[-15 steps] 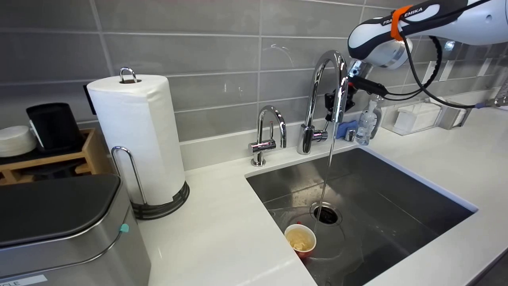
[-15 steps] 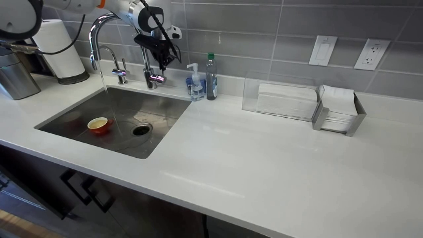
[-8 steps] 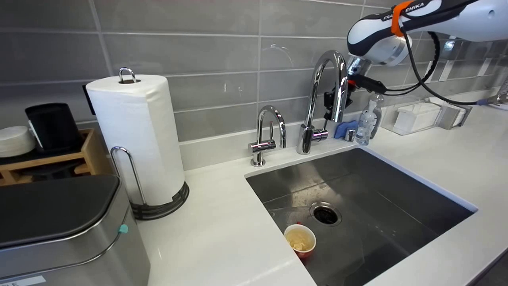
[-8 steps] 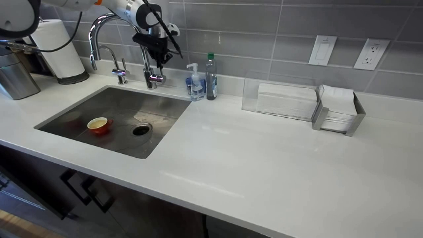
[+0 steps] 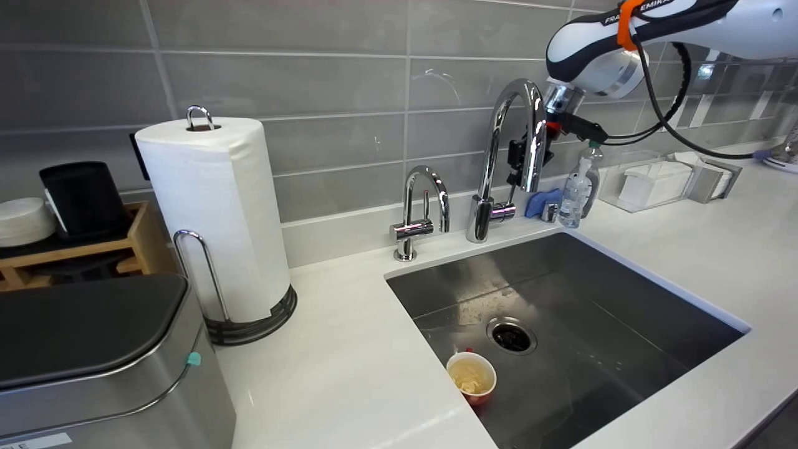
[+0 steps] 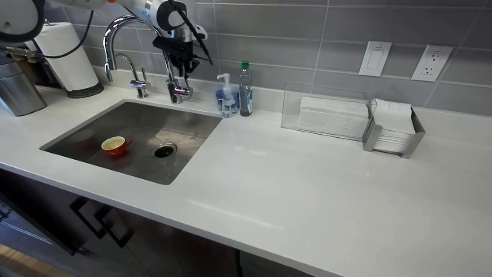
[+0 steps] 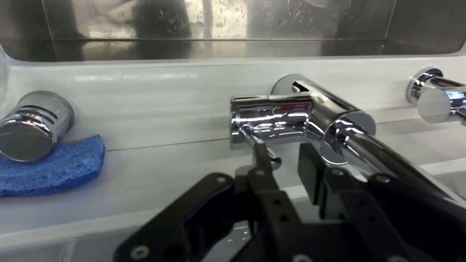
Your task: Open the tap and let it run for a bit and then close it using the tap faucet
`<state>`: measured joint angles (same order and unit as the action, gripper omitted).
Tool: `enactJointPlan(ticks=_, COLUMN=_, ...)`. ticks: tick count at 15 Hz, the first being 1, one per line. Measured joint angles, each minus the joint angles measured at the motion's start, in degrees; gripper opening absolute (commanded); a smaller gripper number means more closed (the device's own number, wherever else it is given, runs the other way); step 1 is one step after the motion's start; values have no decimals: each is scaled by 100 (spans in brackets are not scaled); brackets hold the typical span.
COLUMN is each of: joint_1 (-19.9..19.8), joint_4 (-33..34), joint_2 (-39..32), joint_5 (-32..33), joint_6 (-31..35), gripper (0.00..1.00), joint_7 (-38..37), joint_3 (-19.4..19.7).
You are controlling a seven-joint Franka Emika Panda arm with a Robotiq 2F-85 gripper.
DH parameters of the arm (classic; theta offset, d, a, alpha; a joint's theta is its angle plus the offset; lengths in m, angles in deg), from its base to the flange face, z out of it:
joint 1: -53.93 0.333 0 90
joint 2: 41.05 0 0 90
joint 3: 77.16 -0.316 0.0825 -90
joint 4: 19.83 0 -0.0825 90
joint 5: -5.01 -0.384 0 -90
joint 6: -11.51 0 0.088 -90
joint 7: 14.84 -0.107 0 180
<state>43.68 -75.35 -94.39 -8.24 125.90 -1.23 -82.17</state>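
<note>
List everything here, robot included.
tall tap: 1, chrome, behind sink
sink: 1, grey, in counter
short tap: 1, chrome, behind sink
cup: 1, red, in sink
paper roll: 1, white, on counter
bin: 1, silver, near shelf
shelf: 1, tan, behind bin
pump bottle: 1, clear, on counter
green-capped bottle: 1, translucent, on counter
sponge: 1, blue, behind sink
slotted cap: 1, chrome, by sponge
paper stacks: 2, white, in holders
wall plates: 2, white, on tiles
arm: 1, mostly white, above counter
gripper: 1, black, by tap lever
</note>
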Motion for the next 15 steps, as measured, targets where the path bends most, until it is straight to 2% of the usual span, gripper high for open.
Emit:
enactJointPlan(ticks=5, joint_1=11, joint_4=5, joint_2=342, joint_5=-467, joint_6=-708, gripper=99, joint_7=14, joint_3=-473)
enactJointPlan(ticks=9, joint_1=141, joint_4=-22, joint_2=537, joint_5=-394, joint_6=-1097, gripper=100, joint_7=-541, joint_3=-327)
enactJointPlan(ticks=12, joint_1=224, joint_4=-101, joint_2=624, joint_5=-33, joint_6=-1292, gripper=100, joint_7=-1101, joint_3=-23)
enactJointPlan(ticks=15, joint_1=178, joint_4=-149, joint_2=812, joint_5=385, joint_6=-1868, gripper=100, joint_7=-1328, joint_3=346)
